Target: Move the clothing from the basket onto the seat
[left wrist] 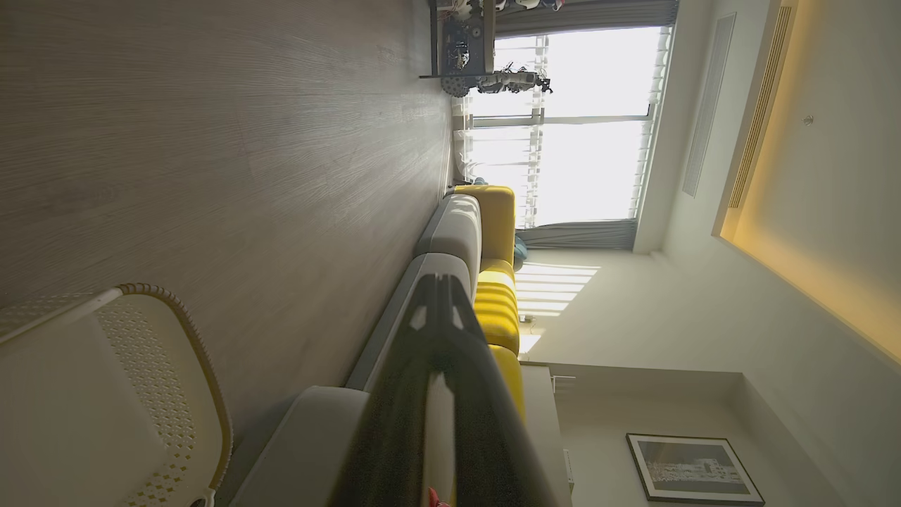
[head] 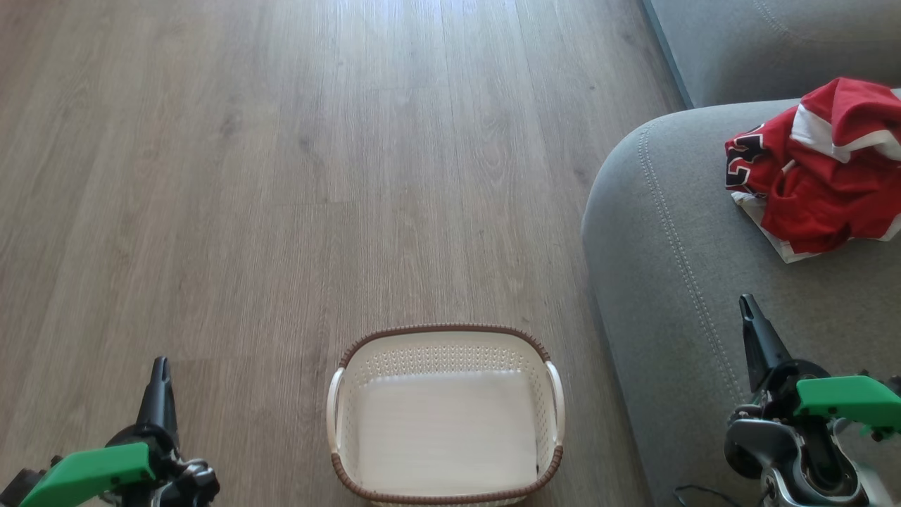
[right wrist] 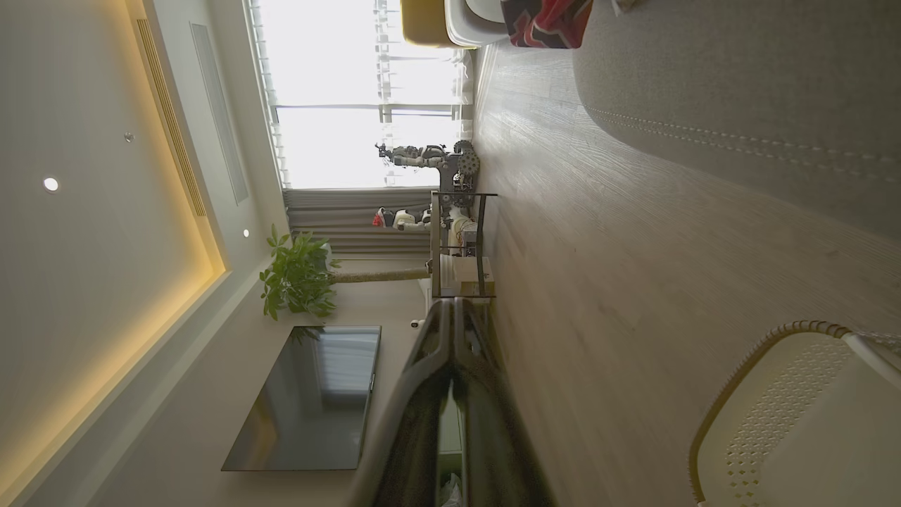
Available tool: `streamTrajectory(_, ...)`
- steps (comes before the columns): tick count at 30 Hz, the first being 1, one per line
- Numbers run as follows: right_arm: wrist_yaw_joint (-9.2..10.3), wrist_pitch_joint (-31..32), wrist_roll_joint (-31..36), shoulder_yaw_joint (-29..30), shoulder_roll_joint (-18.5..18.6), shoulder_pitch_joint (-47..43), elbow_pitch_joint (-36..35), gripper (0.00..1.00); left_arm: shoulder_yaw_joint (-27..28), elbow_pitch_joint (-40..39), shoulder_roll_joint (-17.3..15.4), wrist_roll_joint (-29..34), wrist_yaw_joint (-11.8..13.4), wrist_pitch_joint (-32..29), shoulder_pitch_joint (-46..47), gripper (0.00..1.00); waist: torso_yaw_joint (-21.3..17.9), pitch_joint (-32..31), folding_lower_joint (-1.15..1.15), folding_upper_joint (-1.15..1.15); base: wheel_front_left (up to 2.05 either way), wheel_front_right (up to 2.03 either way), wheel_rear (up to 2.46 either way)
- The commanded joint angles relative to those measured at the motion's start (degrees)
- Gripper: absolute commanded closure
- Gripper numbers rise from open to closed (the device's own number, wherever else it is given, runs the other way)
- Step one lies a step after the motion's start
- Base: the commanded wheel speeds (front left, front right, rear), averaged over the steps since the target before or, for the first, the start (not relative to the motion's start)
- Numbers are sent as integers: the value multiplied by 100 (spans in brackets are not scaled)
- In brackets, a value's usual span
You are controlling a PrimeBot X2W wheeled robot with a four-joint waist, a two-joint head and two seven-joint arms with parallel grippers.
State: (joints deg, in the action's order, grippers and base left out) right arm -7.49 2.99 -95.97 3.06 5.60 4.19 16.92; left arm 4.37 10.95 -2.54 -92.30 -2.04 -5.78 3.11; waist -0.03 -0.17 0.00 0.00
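Both grippers are sitting closest to us. Left gripper (head: 160, 365) is low-left over the floor (head: 281, 176), and right gripper (head: 747, 304) is low-right over the seat (head: 676, 267). Fingers on each are pressed together w/ nothing pinched, and the wrist views are agreeing on that.

We're reading this as a parked pose: arms are flanking the basket (head: 436, 355) w/o touching it, so the head cam is getting a clean look inside. Basket is standing upright on the floor between the grippers, just beside the seat's rounded edge. Its interior is showing a bare pale bottom w/ no fabric visible.

Clothing (head: 823, 176) is lying crumpled on the seat cushion, well apart from the basket and up from the right gripper. Given that, we're judging the transfer as prob. done, w/ nothing left to grab.

Caveats:
- Clothing is running off the right edge of the head view, so we can't tell how many pieces there are or whether any is hanging off.
- Basket's near rim is just clearing the bottom edge.
- Right wrist view is catching the red fabric only as a cut-off scrap at the top.
- Window (left wrist: 584, 141) is blowing out, so detail around it is unreadable.
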Motion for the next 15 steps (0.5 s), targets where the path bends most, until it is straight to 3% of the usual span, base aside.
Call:
streamTrajectory(1, 0, -33, -50, -140, 109, 305, -224, 100, 199, -213, -56, -9, -50, -39, 272, 100, 0, 0, 0, 0, 0, 0, 0)
streamTrajectory(15, 0, -107, -132, -232, 179, 300, -237, 100, 202, -214, -54, -6, -49, -41, 272, 100, 0, 0, 0, 0, 0, 0, 0)
